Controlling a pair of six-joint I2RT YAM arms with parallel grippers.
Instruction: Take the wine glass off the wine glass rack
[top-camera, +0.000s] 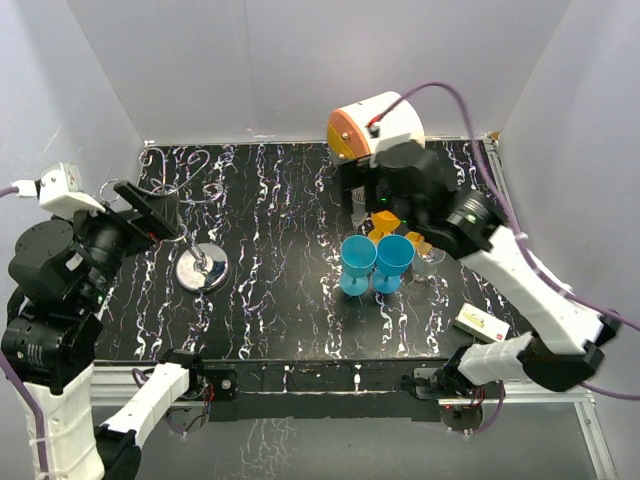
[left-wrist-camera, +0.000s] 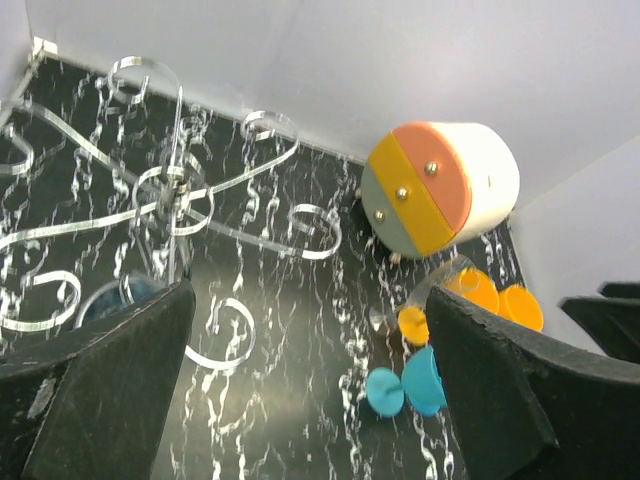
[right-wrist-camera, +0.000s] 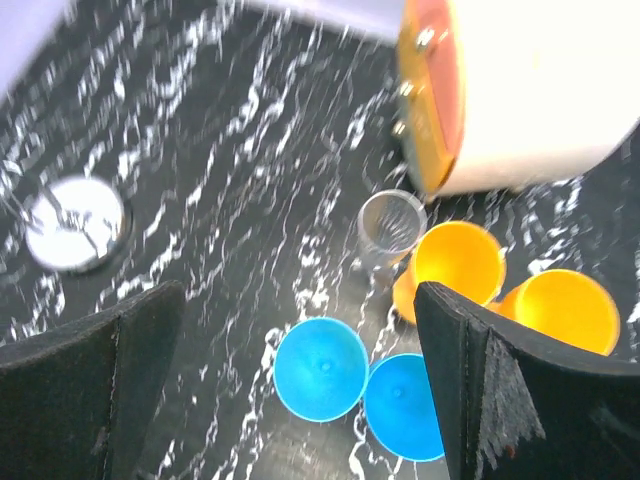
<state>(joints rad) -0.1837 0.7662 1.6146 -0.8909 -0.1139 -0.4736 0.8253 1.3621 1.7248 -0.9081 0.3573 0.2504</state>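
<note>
The wine glass rack, a chrome wire stand with a shiny disc base (top-camera: 202, 268) and curled arms (left-wrist-camera: 170, 190), stands at the left of the table. I see no glass hanging on its arms. Two blue wine glasses (top-camera: 375, 260) stand upright mid-table, and also show in the right wrist view (right-wrist-camera: 320, 365). Two orange glasses (right-wrist-camera: 455, 262) and a clear glass (right-wrist-camera: 390, 225) stand behind them. My left gripper (top-camera: 152, 213) is open and empty just left of the rack's top (left-wrist-camera: 300, 400). My right gripper (top-camera: 400, 190) is open and empty above the glasses (right-wrist-camera: 300, 390).
A round white-and-orange drawer cabinet (top-camera: 375, 125) stands at the back right, close to the glasses. A small white box (top-camera: 482, 322) lies near the front right edge. White walls close in the table on three sides.
</note>
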